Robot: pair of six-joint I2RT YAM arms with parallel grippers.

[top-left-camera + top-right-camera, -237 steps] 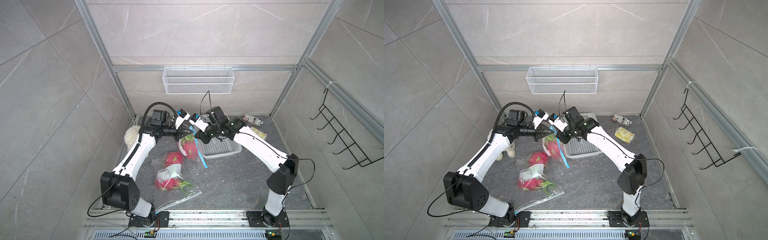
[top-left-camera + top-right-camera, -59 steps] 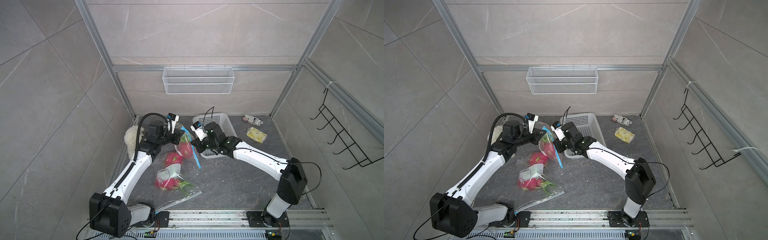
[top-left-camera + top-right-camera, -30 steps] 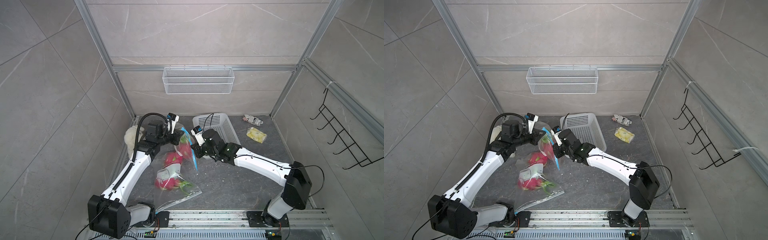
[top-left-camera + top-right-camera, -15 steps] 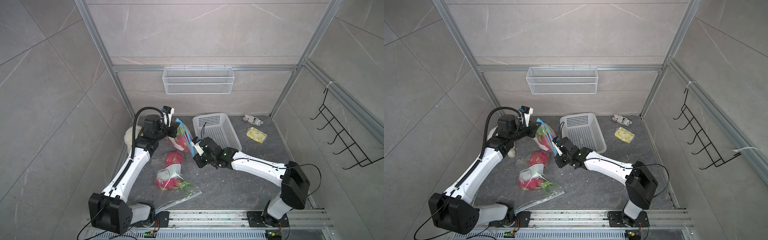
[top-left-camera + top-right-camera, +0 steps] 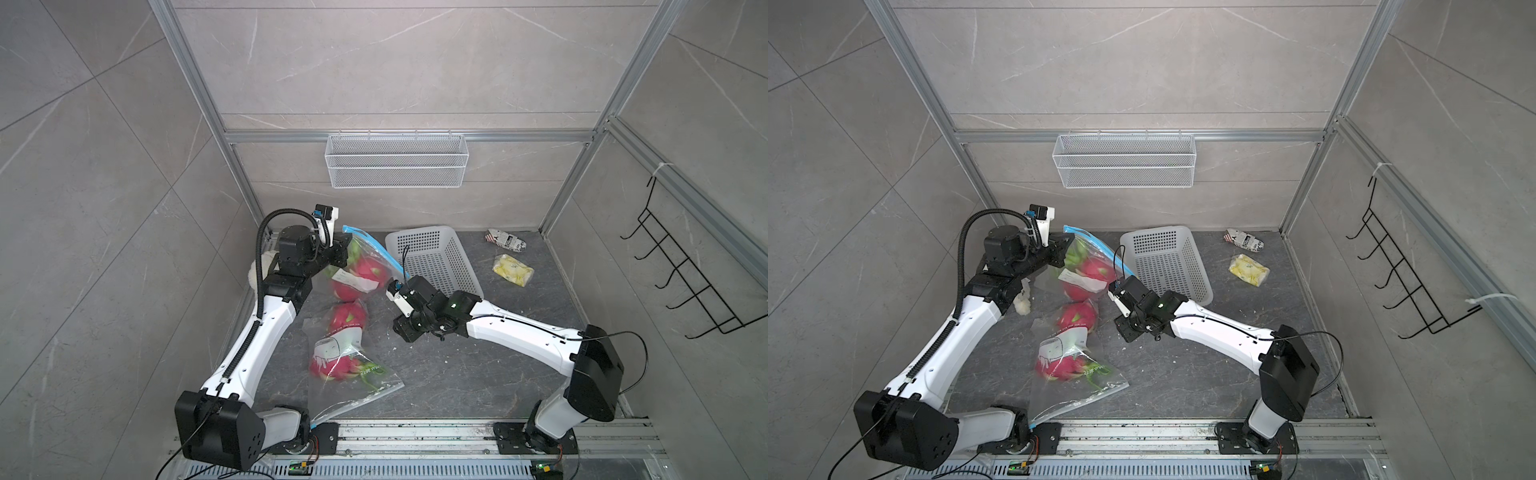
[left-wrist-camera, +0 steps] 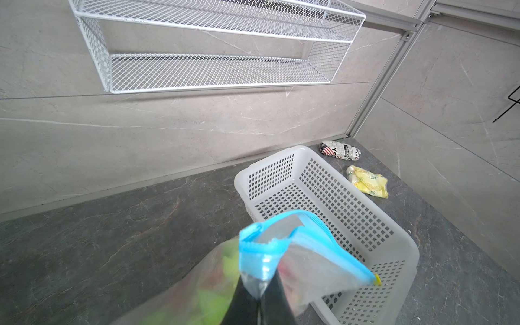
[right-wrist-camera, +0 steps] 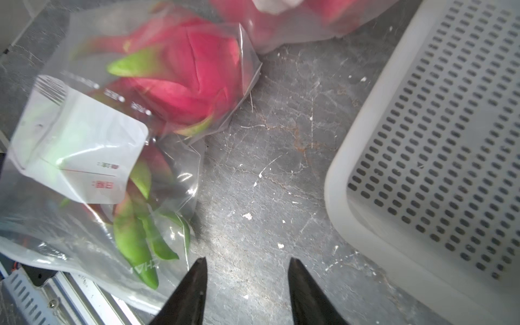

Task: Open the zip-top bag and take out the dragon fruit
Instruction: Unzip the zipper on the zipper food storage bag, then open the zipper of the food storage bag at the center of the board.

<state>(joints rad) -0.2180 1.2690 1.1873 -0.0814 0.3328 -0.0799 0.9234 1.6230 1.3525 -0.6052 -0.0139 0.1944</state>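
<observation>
Two grippers: left gripper (image 6: 257,298) pinched on the zip-top bag (image 5: 353,286) just under its blue zip strip (image 6: 309,247); right gripper (image 7: 247,261) parted, empty.
Dragon fruit: dragon fruit (image 5: 370,268) hangs inside the lifted bag.
Lie: strip slants from the left's corner toward the right wrist, seemingly above its jaws.
Right arm: low, outstretched, aimed at bare tabletop (image 7: 281,168) beside the white basket (image 7: 422,140).

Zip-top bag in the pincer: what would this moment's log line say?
left pincer shut on zip-top bag top | right pincer open, empty | dragon fruit inside bag
</observation>
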